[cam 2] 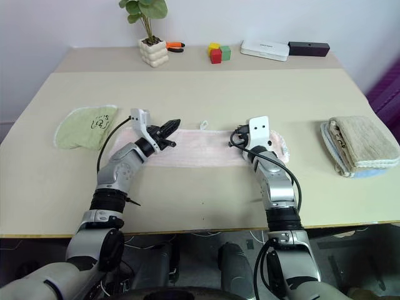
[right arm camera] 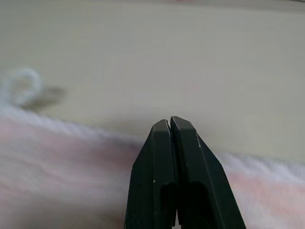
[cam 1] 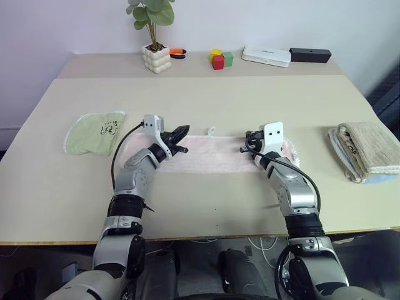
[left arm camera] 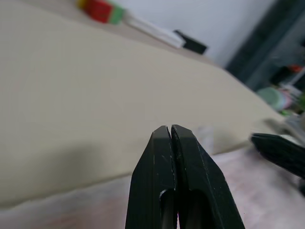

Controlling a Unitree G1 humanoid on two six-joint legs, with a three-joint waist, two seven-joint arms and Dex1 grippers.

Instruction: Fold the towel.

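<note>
Bench point(cam 1: 206, 212), beige, carried every item listed. Nearest the front edge, two robot arms reached over it. Left gripper point(cam 1: 182, 132) had its jaws pressed together with nothing between them, its tips hovering above the left part of the towel. Right gripper point(cam 1: 248, 141) likewise had its jaws pressed together and empty, sitting over the right part of the towel; in the right wrist view its closed fingers point(right arm camera: 174, 157) stood just above the pink pile near the far edge.

Towel point(cam 1: 212, 153), pale pink terry, lay flat as a long strip running left to right across the middle of the bench, beneath both grippers. A small white loop tag point(cam 1: 211, 130) stuck out from its far edge, about midway along.

Green cloth point(cam 1: 94, 132), small and light, with a dark printed mark, lay just left of the towel. Beige folded towel point(cam 1: 369, 150) rested well apart toward the right edge, on top of a paler folded piece.

Far side, by the wall, left to right: potted plant point(cam 1: 155, 37) in a white knobbly pot, orange-and-black object point(cam 1: 177, 53), coloured blocks point(cam 1: 220, 59) in yellow, red and green, white flat box point(cam 1: 267, 55), black box point(cam 1: 310, 55).
</note>
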